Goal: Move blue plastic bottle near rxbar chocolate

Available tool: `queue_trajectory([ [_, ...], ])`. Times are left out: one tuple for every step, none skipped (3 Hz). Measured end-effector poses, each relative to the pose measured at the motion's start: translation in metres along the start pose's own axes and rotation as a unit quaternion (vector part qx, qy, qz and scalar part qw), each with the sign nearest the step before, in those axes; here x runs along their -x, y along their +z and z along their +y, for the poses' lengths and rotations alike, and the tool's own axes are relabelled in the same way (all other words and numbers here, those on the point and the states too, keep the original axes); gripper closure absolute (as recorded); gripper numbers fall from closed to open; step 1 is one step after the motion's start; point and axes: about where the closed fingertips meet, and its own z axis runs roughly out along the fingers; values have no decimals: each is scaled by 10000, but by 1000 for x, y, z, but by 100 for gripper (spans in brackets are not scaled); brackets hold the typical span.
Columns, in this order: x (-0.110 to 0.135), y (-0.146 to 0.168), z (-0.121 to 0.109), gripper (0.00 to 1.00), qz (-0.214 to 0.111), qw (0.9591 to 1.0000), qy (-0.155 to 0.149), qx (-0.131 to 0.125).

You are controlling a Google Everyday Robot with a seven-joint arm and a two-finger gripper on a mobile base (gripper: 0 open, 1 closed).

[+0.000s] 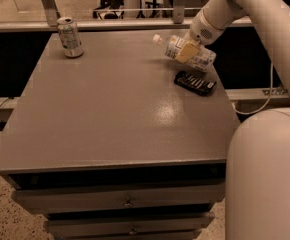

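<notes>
The blue plastic bottle (187, 52) is a clear bottle with a white cap and a pale label. It lies tilted on its side in the air, cap to the left, just above the table's right part. My gripper (188, 50) is opening on the bottle around its middle, coming in from the upper right. The rxbar chocolate (195, 83) is a flat dark bar lying on the table right below and slightly in front of the bottle, a small gap apart from it.
A silver-green drink can (70, 37) stands upright at the far left corner of the grey table (115, 114). Drawers are under the table's front edge. The robot's white body (265, 179) fills the lower right. A rail runs behind the table.
</notes>
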Motion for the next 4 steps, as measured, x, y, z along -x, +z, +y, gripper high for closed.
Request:
queue_trajectory([
  [-4,7,2,54,73,9996,217,179],
  [-2,15,9,23,264,9977,426,446],
  [0,19,11,1,357,9964,523,557],
  [2,21,11,0,397,9956,595,600],
])
